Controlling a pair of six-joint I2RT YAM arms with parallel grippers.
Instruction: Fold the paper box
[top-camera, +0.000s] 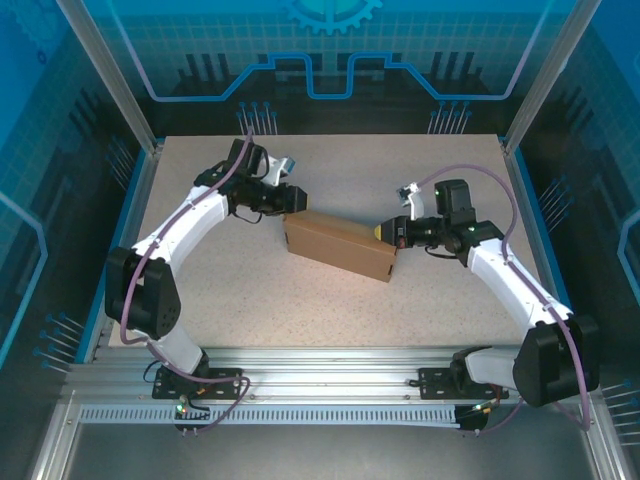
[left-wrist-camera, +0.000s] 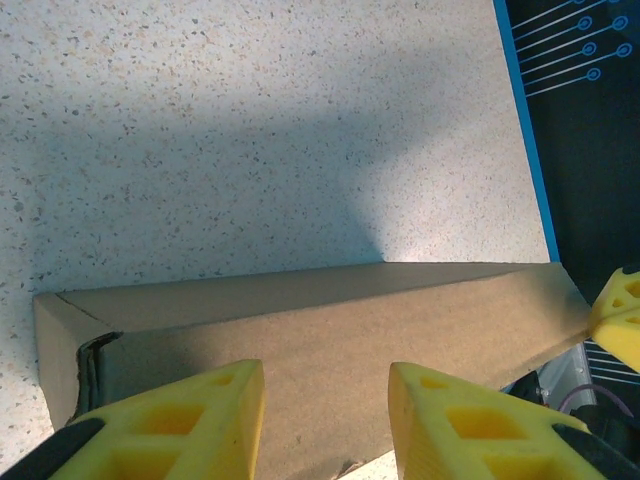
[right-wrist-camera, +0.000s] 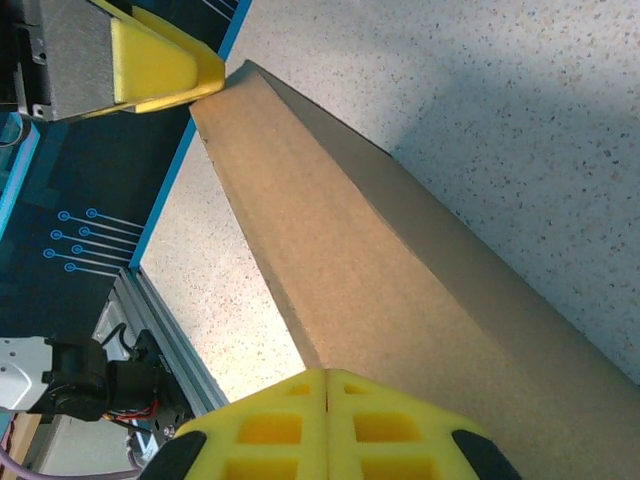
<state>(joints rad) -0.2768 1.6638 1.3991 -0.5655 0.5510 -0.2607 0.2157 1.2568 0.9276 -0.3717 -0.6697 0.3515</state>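
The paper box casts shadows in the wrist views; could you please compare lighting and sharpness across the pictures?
Top external: even light, the paper box crisp, hardly any shadow. Left wrist: a broad soft shadow lies on the table behind the box, whose near face is dim. Right wrist: bright table on one side of the box, shaded table on the other.

White arms (top-camera: 190, 222) had black joints (top-camera: 150, 295); purple cables (top-camera: 480, 169) ran behind left pincer (top-camera: 296, 200) and right pincer (top-camera: 385, 231); fingers (left-wrist-camera: 190, 420) were yellow, square-pocketed.
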